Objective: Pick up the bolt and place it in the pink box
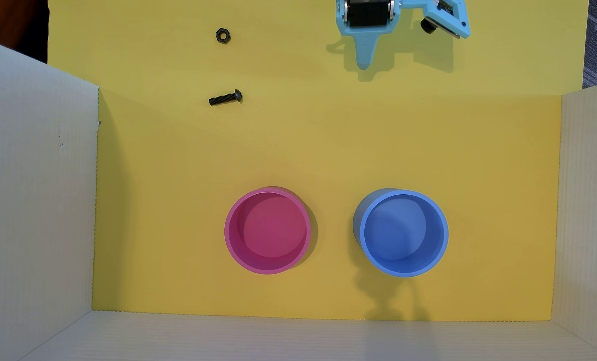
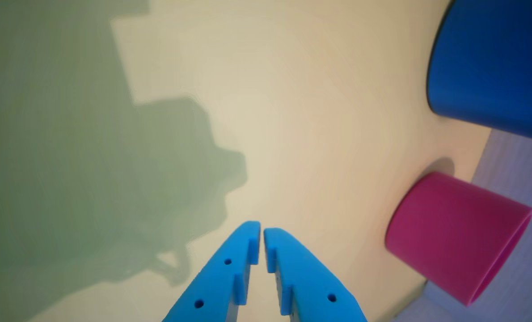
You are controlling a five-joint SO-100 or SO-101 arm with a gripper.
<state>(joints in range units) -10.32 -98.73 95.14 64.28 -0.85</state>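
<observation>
My gripper (image 2: 261,232) hangs nearly closed and empty over bare yellow floor at the top of the overhead view, well apart from the bolt (image 1: 225,98), which lies below the nut (image 1: 222,35), far from the pink box (image 1: 267,231).

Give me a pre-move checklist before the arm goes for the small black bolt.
1. Small black threaded bolt lying free on the yellow mat, nothing touching it: ok.
2. Black hexagonal nut apart from the bolt: ok.
3. Light blue two-finger gripper empty: ok; fingertips nearly together, must open first: not ok.
4. Bolt visible in the wrist view: not ok.
5. Round pink plastic cup upright and empty: ok.
6. Round blue plastic cup apart from the pink one: ok.
</observation>
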